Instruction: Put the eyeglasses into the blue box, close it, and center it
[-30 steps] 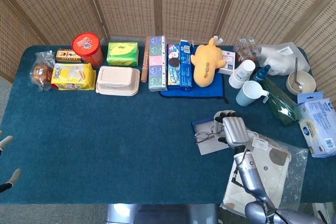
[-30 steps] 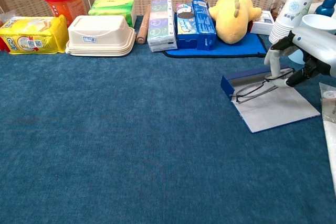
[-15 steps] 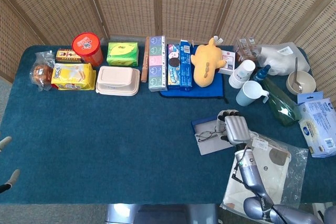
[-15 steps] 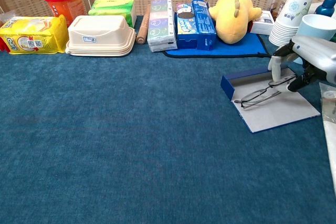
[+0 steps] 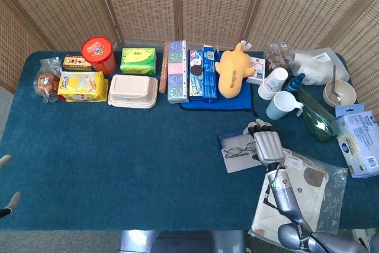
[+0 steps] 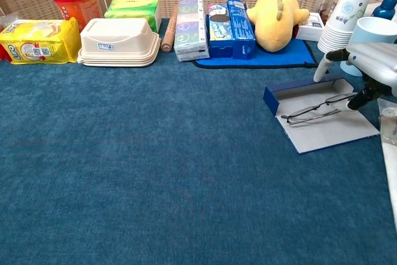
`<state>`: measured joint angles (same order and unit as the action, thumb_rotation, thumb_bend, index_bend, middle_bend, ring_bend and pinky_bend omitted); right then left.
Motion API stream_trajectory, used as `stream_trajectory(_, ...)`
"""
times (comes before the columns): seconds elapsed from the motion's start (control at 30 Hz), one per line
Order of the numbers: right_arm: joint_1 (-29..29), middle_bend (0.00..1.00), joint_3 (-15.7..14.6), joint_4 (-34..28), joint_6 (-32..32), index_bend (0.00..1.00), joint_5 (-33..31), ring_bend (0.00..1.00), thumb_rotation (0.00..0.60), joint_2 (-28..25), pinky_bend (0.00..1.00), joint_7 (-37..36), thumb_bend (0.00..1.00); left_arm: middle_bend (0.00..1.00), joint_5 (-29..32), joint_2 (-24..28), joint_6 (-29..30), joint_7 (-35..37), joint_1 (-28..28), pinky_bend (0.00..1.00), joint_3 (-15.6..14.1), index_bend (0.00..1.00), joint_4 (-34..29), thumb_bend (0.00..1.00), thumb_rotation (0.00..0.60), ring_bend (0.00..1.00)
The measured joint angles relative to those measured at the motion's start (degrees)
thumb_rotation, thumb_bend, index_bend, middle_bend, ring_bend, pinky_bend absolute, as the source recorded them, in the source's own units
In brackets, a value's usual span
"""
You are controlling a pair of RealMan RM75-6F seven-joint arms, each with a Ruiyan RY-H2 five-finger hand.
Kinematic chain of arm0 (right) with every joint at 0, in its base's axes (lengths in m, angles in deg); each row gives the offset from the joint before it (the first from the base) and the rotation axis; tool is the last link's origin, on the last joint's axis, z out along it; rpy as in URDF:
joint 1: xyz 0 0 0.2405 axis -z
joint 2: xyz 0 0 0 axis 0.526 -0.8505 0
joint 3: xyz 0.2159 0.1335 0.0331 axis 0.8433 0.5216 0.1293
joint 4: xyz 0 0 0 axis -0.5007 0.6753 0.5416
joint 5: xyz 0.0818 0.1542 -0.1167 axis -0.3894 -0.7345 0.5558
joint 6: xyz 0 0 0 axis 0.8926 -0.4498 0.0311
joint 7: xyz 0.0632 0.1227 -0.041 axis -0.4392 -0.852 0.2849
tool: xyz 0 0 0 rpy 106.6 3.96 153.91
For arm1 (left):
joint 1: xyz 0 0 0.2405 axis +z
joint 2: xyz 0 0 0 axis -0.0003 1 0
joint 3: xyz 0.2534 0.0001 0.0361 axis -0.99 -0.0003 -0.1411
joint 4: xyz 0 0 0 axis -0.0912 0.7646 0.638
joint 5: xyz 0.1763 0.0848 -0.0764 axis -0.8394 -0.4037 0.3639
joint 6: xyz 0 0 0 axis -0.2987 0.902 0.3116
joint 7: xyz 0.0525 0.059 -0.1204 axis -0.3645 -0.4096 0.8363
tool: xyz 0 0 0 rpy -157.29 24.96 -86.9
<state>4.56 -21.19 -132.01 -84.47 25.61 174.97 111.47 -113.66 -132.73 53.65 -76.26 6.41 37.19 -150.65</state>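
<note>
Eyeglasses (image 6: 316, 109) lie on grey inner flap of open blue box (image 6: 298, 89), right side of tabletop (image 5: 148, 146). Right hand (image 6: 366, 66) hovers at their right end, fingers apart, holding nothing. Left hand (image 5: 7, 202) at left edge, state unclear.

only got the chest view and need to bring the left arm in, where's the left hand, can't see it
observer: the left hand shows only as fingertips at the far left edge of the head view, beside the table's near left corner.
operator: what's that clear thing at my right edge
observer: a clear plastic bag holding something flat and white.
operator: anything right of the mug
observer: a bowl with a spoon in it.
</note>
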Motion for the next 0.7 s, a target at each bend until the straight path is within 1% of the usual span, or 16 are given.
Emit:
stream_trajectory(0.13, -0.6, 0.25, -0.9, -1.4, -0.1, 0.32, 1.2, 0.13, 0.600, -1.9, 0.20, 3.5, 0.26, 0.03, -0.1, -0.1, 0.0, 0.1, -0.1, 0.00, 0.0, 0.11, 0.1, 0.28, 0.600, 0.00)
stream_trajectory(0.3, -1.5, 0.23, -1.8, -2.8, 0.9, 0.30, 1.4, 0.12, 0.600, -3.6, 0.19, 7.0, 0.21, 0.03, -0.2, -0.1, 0.1, 0.0, 0.0, 0.00, 0.0, 0.11, 0.1, 0.28, 0.600, 0.00)
stream_trajectory(0.5, -2.6, 0.21, -2.6, -4.6, 2.3, 0.25, 0.3, 0.09, 0.600, -5.2, 0.17, 11.7, 0.17, 0.03, -0.4, -0.1, 0.3, 0.0, 0.1, 0.00, 0.0, 0.11, 0.2, 0.28, 0.600, 0.00)
stream_trajectory(0.7, -3.3, 0.18, -3.4, -7.4, 2.9, 0.19, -1.5, 0.07, 0.600, -6.9, 0.14, 17.1, 0.14, 0.03, -0.6, -0.3, 0.3, -0.1, 0.1, 0.00, 0.0, 0.11, 0.1, 0.28, 0.600, 0.00)
